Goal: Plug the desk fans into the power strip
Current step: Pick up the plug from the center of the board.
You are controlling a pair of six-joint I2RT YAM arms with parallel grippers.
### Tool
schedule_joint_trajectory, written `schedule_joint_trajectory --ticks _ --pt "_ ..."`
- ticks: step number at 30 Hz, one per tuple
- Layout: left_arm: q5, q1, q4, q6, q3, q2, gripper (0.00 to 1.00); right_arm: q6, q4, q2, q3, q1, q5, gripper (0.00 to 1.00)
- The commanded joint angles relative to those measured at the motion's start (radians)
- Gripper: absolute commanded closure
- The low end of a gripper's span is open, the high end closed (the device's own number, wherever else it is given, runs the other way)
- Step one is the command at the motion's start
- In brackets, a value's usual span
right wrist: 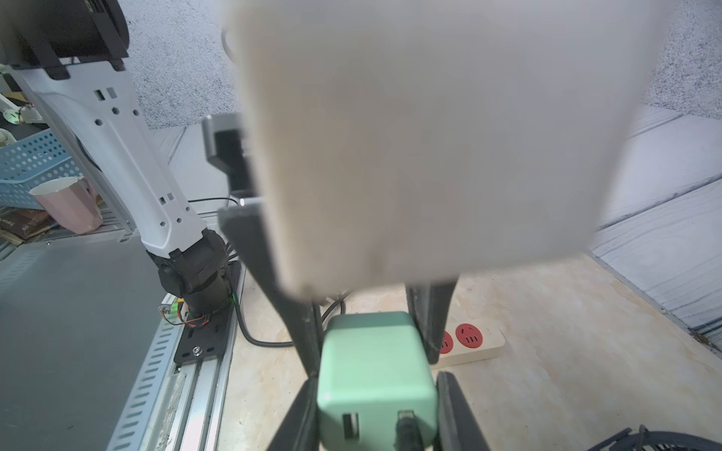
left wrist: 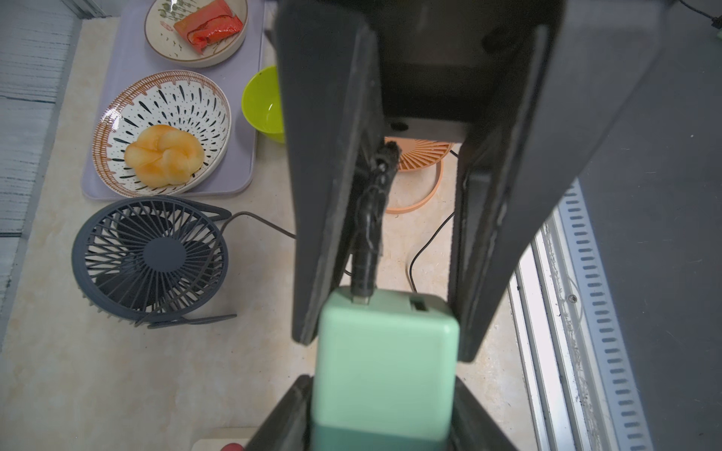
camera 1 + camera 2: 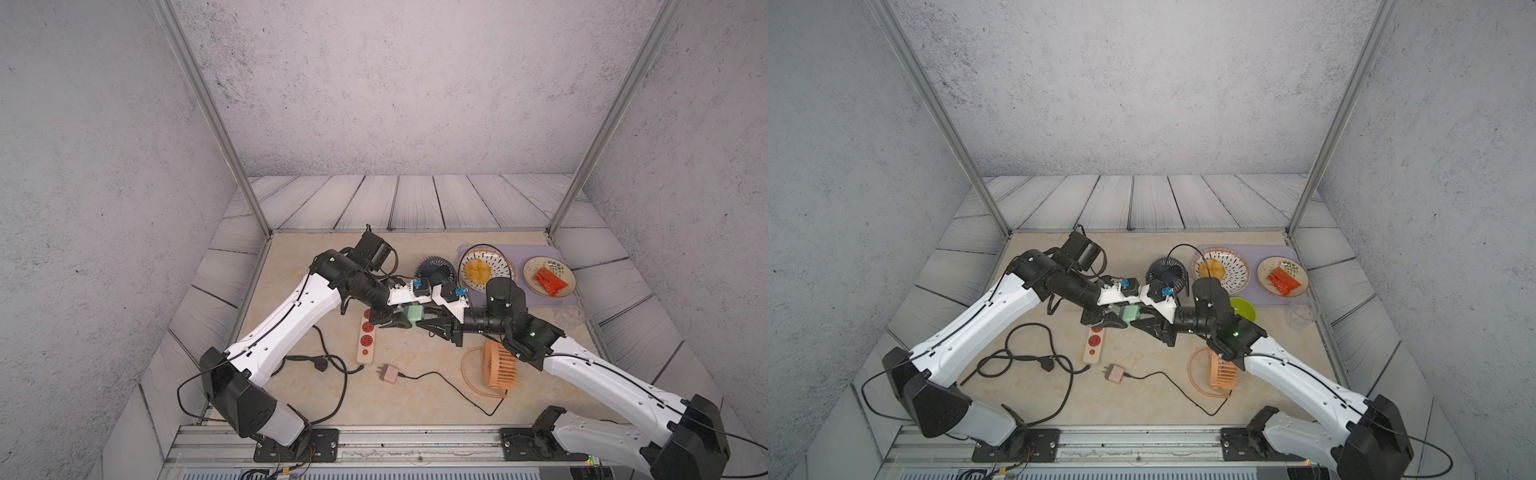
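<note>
Beige marbled worktop [image 3: 415,399], grey speckled walls [image 3: 395,104]. The power strip [image 3: 365,347] lies left of centre — far end hidden under the left tool [image 2: 383,410]. Both it and the right tool [image 1: 375,410] flank a mid-air green charger [image 3: 414,314] — which grips, I cannot tell.

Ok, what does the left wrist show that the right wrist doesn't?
Only left wrist: the orange fan, the green bowl, the bun in its patterned bowl, the red packet on its plate. Only right wrist: the left arm's base, a pink mug. Both: the green adapter with its black cable, between the fingers of the left end effector and the right end effector; the dark fan, just an edge in the right wrist view; the power strip, just a sliver in the left wrist view.
</note>
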Motion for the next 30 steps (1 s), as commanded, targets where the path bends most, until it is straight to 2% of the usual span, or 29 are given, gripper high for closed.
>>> schedule_joint_trajectory --ticks 1,10,21,25,30 --pt "0.011 -0.001 -0.033 0.002 0.014 -0.023 0.45 -0.002 -0.016 -0.032 -0.004 -0.013 0.010 0.71" --pt "0.055 -0.001 -0.035 0.035 0.017 -0.014 0.46 0.056 0.063 -0.033 -0.024 -0.030 -0.029 0.71" --pt "0.090 -0.001 -0.038 0.041 0.017 -0.004 0.58 0.060 0.058 -0.022 -0.024 -0.033 -0.049 0.70" --pt "0.098 -0.001 -0.035 0.032 0.030 0.000 0.60 0.054 0.047 -0.005 -0.022 -0.033 -0.058 0.67" --pt "0.098 -0.001 -0.035 0.025 0.039 0.006 0.59 0.038 0.040 0.011 -0.017 -0.033 -0.072 0.52"
